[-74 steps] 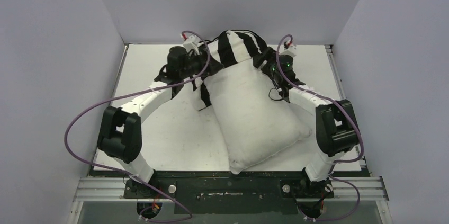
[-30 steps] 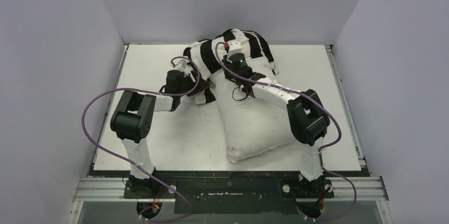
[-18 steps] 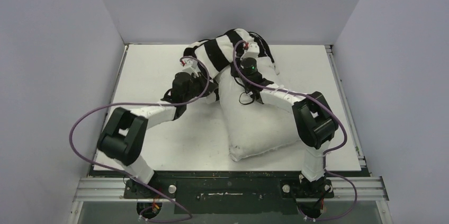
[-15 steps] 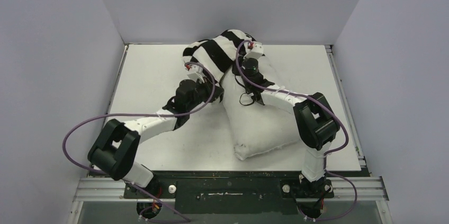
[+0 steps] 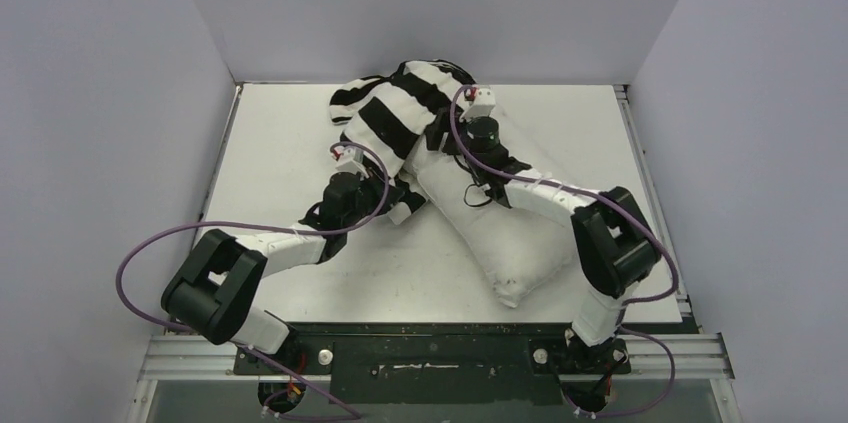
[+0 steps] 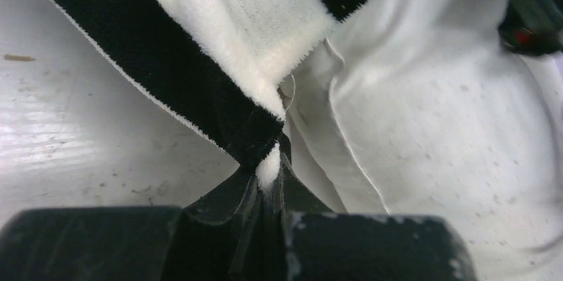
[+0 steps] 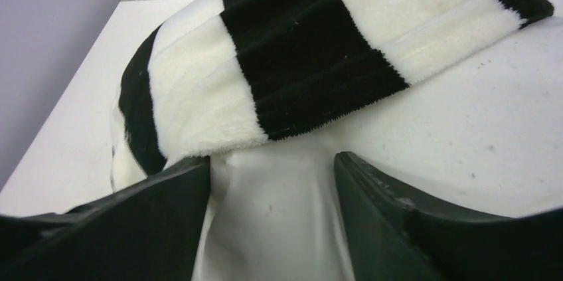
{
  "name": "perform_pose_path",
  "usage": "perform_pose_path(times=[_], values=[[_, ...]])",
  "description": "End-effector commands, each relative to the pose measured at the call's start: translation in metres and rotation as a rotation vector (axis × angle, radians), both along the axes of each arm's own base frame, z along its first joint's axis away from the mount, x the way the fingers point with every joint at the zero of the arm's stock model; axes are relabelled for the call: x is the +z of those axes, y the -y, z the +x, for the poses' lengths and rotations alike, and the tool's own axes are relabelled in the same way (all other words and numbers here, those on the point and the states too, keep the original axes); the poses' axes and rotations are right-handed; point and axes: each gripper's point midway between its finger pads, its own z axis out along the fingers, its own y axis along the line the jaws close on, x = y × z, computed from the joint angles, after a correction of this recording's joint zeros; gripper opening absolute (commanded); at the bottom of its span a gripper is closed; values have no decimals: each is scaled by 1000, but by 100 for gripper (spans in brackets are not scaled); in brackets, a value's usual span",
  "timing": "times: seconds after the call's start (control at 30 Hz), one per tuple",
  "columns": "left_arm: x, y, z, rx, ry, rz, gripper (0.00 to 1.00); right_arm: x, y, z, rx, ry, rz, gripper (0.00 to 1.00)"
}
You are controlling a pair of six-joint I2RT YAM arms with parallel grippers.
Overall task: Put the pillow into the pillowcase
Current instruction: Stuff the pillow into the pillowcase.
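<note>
Evidently limp and light, the pillowcase (image 5: pixel 400 108) sleeves only the far end of the pillow (image 5: pixel 500 233), best hauled by its hem, which the left claw (image 6: pixel 269 175) pinches beside the pillow while the right claw (image 7: pixel 271 161) gapes above it.

Soft, even light leaves only faint shadows, though my wrist views blur close up (my own fingers (image 7: pixel 133 228) especially).
</note>
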Motion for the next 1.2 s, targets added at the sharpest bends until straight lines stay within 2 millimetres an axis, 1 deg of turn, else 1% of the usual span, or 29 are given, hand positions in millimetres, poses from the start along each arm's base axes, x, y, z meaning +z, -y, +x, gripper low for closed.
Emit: perform_pose_path(times=[0.0, 0.07, 0.13, 0.17, 0.23, 0.3, 0.37, 0.47, 0.5, 0.6, 0.63, 0.67, 0.7, 0.73, 0.77, 0.8, 0.83, 0.87, 0.9, 0.97, 1.03, 1.1, 1.17], values=[[25, 0, 2, -19, 52, -92, 0, 66, 13, -42, 205, 155, -138, 73], [27, -1, 4, -15, 58, -96, 0, 71, 13, -56, 282, 166, -268, 79], [29, -1, 5, -17, 64, -103, 0, 66, 14, -70, 336, 175, -413, 85], [29, 0, 4, -19, 66, -108, 0, 62, 12, -79, 347, 187, -491, 89], [29, 0, 2, -24, 68, -119, 0, 46, 10, -93, 389, 204, -625, 94], [28, -1, 1, -20, 66, -124, 0, 28, 9, -100, 424, 194, -710, 98], [28, -1, 0, -17, 66, -129, 0, 12, 6, -100, 459, 168, -763, 100], [30, -3, -2, -13, 68, -127, 0, -12, 8, -93, 443, 128, -817, 100], [30, -4, -2, -8, 69, -122, 0, -19, 7, -87, 422, 129, -811, 100], [35, -8, -1, 5, 83, -118, 0, -63, 2, -71, 416, 54, -784, 100], [36, -8, -1, 4, 85, -119, 0, -76, -4, -66, 420, 31, -773, 99], [36, -7, -2, 2, 84, -116, 0, -87, -11, -61, 426, 8, -756, 95], [37, -8, -2, 2, 86, -116, 0, -94, -22, -57, 446, -6, -722, 89], [38, -8, -2, 2, 88, -116, 0, -98, -34, -51, 465, -17, -681, 73], [39, -8, -2, 1, 91, -117, 0, -95, -44, -44, 458, -19, -635, 47], [41, -8, -2, 0, 96, -119, 0, -85, -54, -36, 443, -9, -561, 25], [43, -7, -3, -7, 99, -120, 0, -70, -63, -29, 434, 6, -466, 12], [47, -4, -4, -24, 106, -128, 0, -52, -68, -22, 404, 28, -366, 5], [52, 0, -7, -52, 115, -134, 0, -32, -72, -16, 376, 45, -269, 0], [61, 10, -14, -108, 124, -119, 0, 8, -75, -9, 320, 81, -72, 0], [70, 21, -26, -157, 141, -84, 0, 50, -71, -1, 262, 145, 90, 0], [79, 33, -42, -198, 157, -63, 0, 71, -63, 5, 186, 169, 186, 0], [89, 48, -59, -239, 179, -46, 0, 85, -57, 10, 125, 189, 272, 0]])
